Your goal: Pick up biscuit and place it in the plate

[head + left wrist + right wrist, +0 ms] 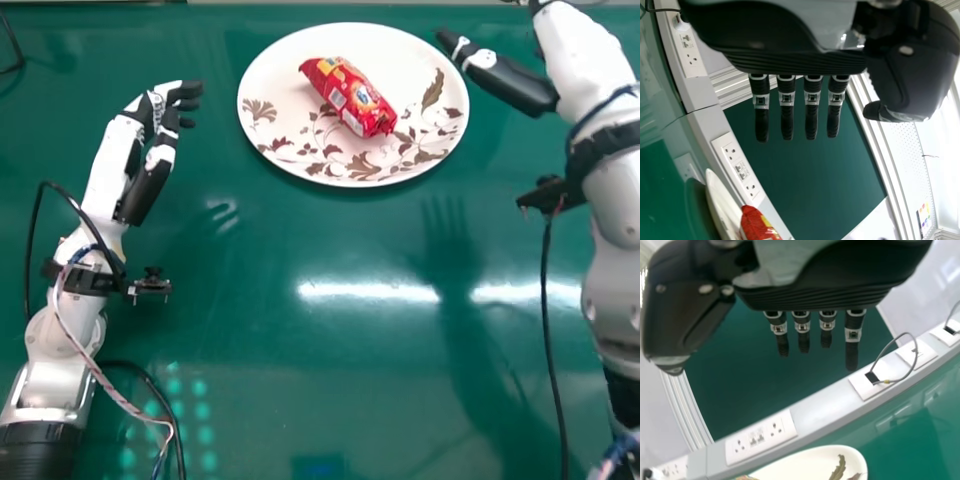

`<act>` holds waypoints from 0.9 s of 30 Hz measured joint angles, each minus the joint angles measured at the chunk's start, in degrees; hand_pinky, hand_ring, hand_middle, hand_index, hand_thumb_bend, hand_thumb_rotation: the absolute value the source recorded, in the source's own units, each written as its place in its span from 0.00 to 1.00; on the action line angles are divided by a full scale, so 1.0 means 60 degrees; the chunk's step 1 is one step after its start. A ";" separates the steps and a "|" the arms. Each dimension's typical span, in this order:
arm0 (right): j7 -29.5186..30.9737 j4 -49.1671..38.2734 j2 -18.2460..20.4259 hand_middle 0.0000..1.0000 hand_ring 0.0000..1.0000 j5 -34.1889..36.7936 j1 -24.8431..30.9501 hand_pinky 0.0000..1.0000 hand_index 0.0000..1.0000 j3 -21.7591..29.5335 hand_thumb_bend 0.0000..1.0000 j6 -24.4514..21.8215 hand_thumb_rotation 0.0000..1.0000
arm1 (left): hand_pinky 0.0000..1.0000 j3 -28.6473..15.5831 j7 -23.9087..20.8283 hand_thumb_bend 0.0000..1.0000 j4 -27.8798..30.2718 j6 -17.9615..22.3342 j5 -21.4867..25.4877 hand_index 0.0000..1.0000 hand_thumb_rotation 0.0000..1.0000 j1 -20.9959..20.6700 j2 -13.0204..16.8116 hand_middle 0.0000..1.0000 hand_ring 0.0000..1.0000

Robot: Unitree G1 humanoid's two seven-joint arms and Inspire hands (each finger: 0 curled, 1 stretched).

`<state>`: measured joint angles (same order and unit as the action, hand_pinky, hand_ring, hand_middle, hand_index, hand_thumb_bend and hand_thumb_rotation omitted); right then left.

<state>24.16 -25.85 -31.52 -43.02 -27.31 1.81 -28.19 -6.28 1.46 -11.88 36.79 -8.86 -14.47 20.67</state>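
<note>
My left hand is open, its fingers straight and its thumb standing apart from them. It is to the left of the plate, a gap between them. My right hand is open too, fingers extended and thumb apart, near the plate's right side. So both of my 2 hands flank the 1 plate.

The biscuit, in its red wrapper, lies on the plate, slanting from its far left end to its near right end. Round it, brown leaves and flowers pattern the pale plate.

Under all this I have a glossy green table with 2 bright streaks of light. A black cable hangs from my right arm. Beyond the table, my left wrist view shows white sockets and a dark green panel.
</note>
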 measured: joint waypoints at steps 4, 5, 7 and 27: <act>-0.0029 -0.1100 0.0093 0.95 0.90 0.0453 0.1059 0.74 0.92 0.0782 0.85 -0.0025 0.57 | 0.69 0.0001 -0.0013 0.26 -0.0019 0.0084 0.0000 0.83 0.35 -0.0002 -0.0003 0.83 0.80; -0.0057 -0.1256 0.0102 0.94 0.89 0.0522 0.1245 0.73 0.92 0.0883 0.85 -0.0014 0.55 | 0.69 0.0000 -0.0018 0.26 -0.0002 0.0074 0.0001 0.83 0.35 0.0007 -0.0007 0.83 0.80; -0.0150 -0.1559 0.0156 0.92 0.87 0.0573 0.1582 0.71 0.91 0.1044 0.85 -0.0004 0.53 | 0.67 -0.0001 -0.0017 0.25 0.0074 0.0013 0.0005 0.83 0.34 0.0043 -0.0025 0.83 0.79; -0.1459 -0.2687 0.2044 0.88 0.87 0.3506 0.3557 0.80 0.86 0.1950 0.46 0.1364 0.02 | 0.65 -0.0411 -0.0492 0.25 0.1291 -0.0669 0.0023 0.81 0.31 0.0803 -0.0276 0.79 0.76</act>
<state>15.40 -41.98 -19.26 -21.98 -5.96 13.51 -20.01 -8.74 -1.49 -4.14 32.78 -8.72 -9.65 19.01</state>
